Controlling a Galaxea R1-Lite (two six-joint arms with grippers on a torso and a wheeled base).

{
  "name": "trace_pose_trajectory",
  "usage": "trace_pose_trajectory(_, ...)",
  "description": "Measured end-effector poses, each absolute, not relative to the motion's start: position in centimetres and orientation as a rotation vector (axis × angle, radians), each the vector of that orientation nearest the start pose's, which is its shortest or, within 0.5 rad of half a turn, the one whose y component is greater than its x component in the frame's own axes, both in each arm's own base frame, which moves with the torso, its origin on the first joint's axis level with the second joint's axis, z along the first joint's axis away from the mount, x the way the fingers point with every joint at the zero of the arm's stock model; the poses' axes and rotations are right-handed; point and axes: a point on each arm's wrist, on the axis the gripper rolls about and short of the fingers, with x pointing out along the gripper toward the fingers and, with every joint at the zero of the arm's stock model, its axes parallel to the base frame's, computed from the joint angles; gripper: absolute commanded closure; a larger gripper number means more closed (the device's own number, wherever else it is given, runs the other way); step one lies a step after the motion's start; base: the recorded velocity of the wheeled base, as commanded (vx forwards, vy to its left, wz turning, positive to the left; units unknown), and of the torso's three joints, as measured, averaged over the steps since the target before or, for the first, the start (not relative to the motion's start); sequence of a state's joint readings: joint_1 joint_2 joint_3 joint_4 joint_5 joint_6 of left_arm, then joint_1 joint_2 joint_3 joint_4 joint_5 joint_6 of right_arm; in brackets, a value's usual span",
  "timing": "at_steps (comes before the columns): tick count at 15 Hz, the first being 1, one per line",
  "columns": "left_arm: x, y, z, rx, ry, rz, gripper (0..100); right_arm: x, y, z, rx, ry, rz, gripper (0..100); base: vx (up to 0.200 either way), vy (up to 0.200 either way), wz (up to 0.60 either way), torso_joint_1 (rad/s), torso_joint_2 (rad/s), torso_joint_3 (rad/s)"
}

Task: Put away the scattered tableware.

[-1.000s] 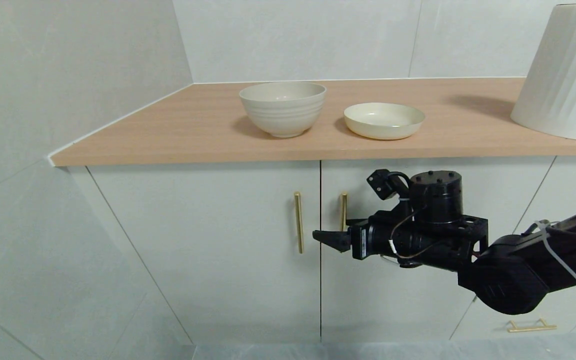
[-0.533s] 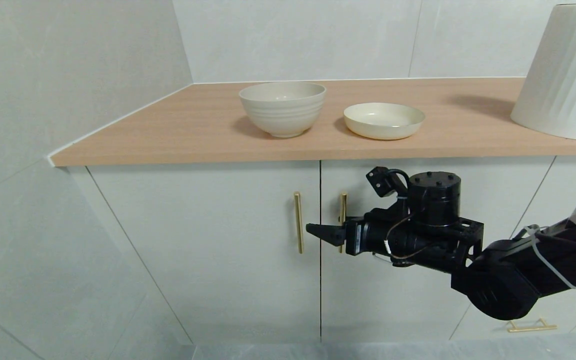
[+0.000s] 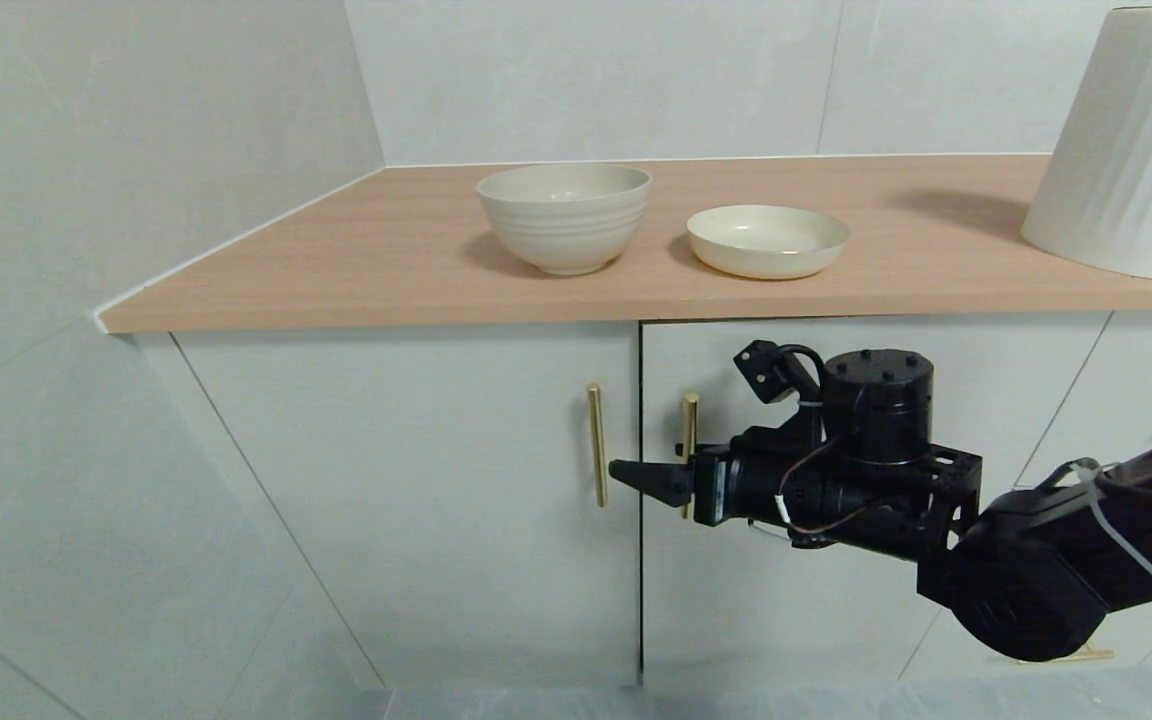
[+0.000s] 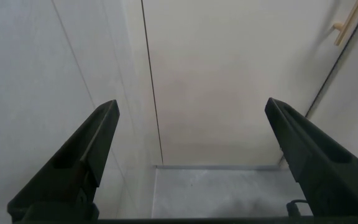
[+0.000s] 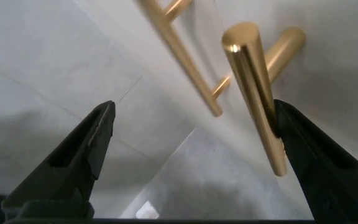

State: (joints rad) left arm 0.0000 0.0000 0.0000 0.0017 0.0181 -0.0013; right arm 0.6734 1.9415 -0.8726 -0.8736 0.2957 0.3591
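A cream ribbed bowl [image 3: 564, 215] and a shallow cream plate [image 3: 767, 240] stand side by side on the wooden countertop [image 3: 356, 280]. Below it, my right gripper [image 3: 648, 478] is level with the two gold cabinet handles. In the right wrist view the right gripper [image 5: 191, 112] is open, and the right door's handle [image 5: 257, 93] stands between its fingers, close against one finger [image 5: 309, 162]. The left door's handle [image 3: 595, 445] is just beyond. My left gripper [image 4: 191, 109] is open and holds nothing, facing a cabinet front low down.
A tall white ribbed cone-shaped object [image 3: 1131, 150] stands at the counter's right end. Tiled walls close off the left side and back. The right cabinet door [image 3: 836, 400] shows a thin dark gap under the counter. The grey floor [image 4: 216, 193] lies below.
My right gripper has moved left until the right door's handle is between its fingers. A dark gap has appeared along that door's top. Bowl and plate are unmoved.
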Motion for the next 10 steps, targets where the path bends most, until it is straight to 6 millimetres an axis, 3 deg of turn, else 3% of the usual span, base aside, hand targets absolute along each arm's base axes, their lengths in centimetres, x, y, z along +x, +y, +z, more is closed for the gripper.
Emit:
trace_pose_trajectory(4,-2.3,0.0,7.5,-0.001,0.001,0.018,0,25.6,22.3,14.7,0.288,0.399,1.003,0,0.000,0.000,0.00,0.000,0.00,0.000)
trace_pose_trajectory(10,-2.3,0.0,7.5,-0.001,0.002,0.018,0,20.9,19.4,15.2,0.288,0.474,1.199,0,0.000,0.000,0.00,0.000,0.00,0.000)
